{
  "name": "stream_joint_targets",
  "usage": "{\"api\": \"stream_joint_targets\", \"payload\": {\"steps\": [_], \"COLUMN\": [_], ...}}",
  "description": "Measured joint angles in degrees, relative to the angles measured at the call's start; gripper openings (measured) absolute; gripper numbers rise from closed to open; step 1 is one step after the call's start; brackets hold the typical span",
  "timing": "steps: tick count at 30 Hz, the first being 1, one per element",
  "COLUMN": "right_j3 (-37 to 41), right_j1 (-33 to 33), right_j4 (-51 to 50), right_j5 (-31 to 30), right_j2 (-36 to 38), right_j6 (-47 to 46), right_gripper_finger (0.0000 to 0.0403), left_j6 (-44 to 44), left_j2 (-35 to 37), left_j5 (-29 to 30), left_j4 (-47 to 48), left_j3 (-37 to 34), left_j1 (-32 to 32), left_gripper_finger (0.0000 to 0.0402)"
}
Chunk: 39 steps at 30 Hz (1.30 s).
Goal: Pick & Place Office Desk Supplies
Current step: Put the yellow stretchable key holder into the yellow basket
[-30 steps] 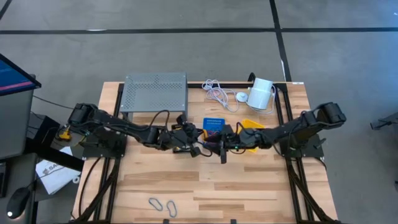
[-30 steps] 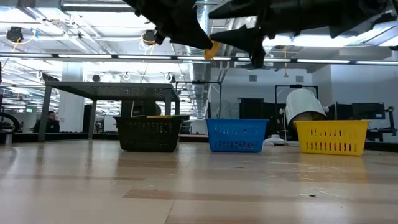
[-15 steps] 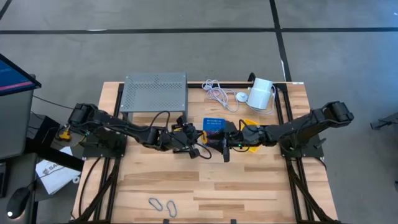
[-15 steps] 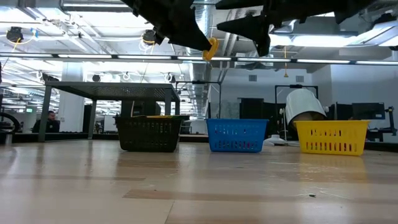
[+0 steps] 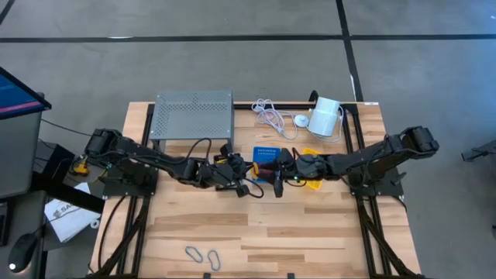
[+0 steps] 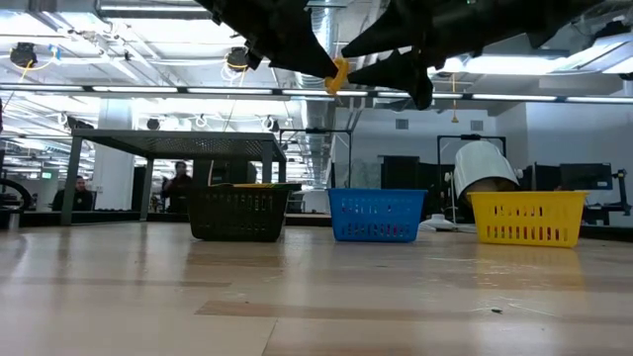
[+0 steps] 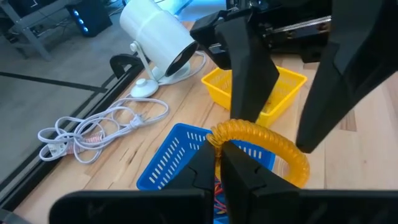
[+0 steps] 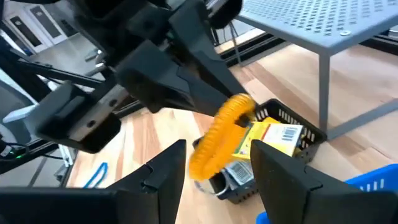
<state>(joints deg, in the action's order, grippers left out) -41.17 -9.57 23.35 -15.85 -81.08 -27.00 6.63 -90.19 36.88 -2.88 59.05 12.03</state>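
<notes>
While the loop hangs in mid-air between the two arms, the step in hand looks like a handover, judged from how the tools face each other.

Loop: an orange ribbed loop (image 7: pixel 264 138), high in the middle of the low view (image 6: pixel 338 75), above the blue bin.

Left gripper (image 7: pixel 219 163): pressed together on the near edge of the loop, pinching it; in the overhead view it sits just left of centre (image 5: pixel 246 184).

Right gripper (image 8: pixel 217 163): spread about halfway, one finger on either side of the loop, holding nothing; in the overhead view it meets the left one near the middle (image 5: pixel 279 183).

Bins: black bin (image 6: pixel 238 211), blue bin (image 6: pixel 377 216) and yellow bin (image 6: pixel 529 218) stand in a row across the middle of the low view; the black bin holds yellow card packets (image 8: pixel 271 138).

Doing it well: bring the right fingers over the free arc of the loop, well clear of the left fingertips, and close fully before the left lets go.

Risk: the loop is thin and springy, so a shallow bite could let it flip out and fall.

Check: whether the right fingers touch the loop I cannot tell.

Elsewhere: two grey loops (image 5: pixel 202 254) lie at the bottom edge of the overhead view.
</notes>
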Motion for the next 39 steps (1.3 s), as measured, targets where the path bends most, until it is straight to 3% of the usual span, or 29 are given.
{"api": "stream_joint_targets", "payload": {"steps": [16, 20, 27, 39], "right_j3": [0.01, 0.02, 0.02, 0.02], "right_j1": [2.27, 2.26, 1.73, 1.38], "right_j4": [1.49, 1.88, 2.19, 1.68], "right_j5": [-0.27, -0.28, 0.39, 0.99], "right_j2": [-0.81, -0.81, -0.81, -0.76], "right_j6": [-1.04, -0.49, 3.99, 4.45], "right_gripper_finger": [0.0169, 0.0133, 0.0017, 0.0004], "left_j6": [-0.32, -0.35, -0.37, 0.0], "left_j2": [0.02, 0.02, 0.04, 0.04], "left_j5": [-1.44, -1.48, -1.39, -1.52], "left_j4": [-1.67, -1.72, -1.96, -2.57], "left_j3": [0.0, 0.0, 0.0, 0.0], "left_j1": [-0.02, -0.02, -0.02, 0.0], "left_gripper_finger": [0.0003, 0.0003, 0.0005, 0.0065]}}
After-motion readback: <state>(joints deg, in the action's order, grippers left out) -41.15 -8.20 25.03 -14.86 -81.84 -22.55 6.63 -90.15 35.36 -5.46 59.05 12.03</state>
